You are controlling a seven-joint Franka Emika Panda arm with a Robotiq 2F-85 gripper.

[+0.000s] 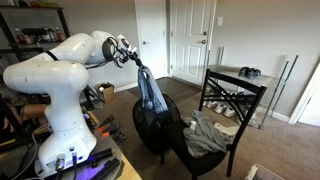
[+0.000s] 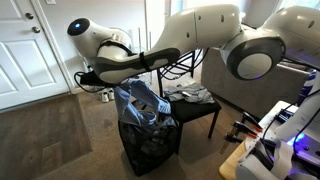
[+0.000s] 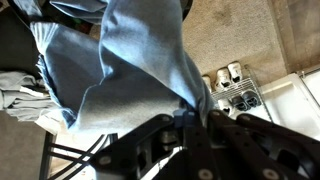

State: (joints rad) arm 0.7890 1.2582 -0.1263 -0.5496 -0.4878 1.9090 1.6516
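Observation:
My gripper [image 1: 139, 66] is shut on a blue denim garment [image 1: 151, 92] and holds it hanging over a black mesh hamper [image 1: 150, 130]. In an exterior view the garment [image 2: 140, 105] drapes down into the hamper [image 2: 150, 150] below my gripper [image 2: 113, 84]. In the wrist view the denim [image 3: 130, 65] fills about a third of the picture and is pinched between my fingers [image 3: 190, 112].
A black chair [image 1: 215, 125] with grey clothes [image 1: 205, 135] on its seat stands next to the hamper. A shoe rack [image 3: 235, 90] stands by the white doors [image 1: 190, 40]. A cluttered desk [image 2: 280, 140] is at the near edge.

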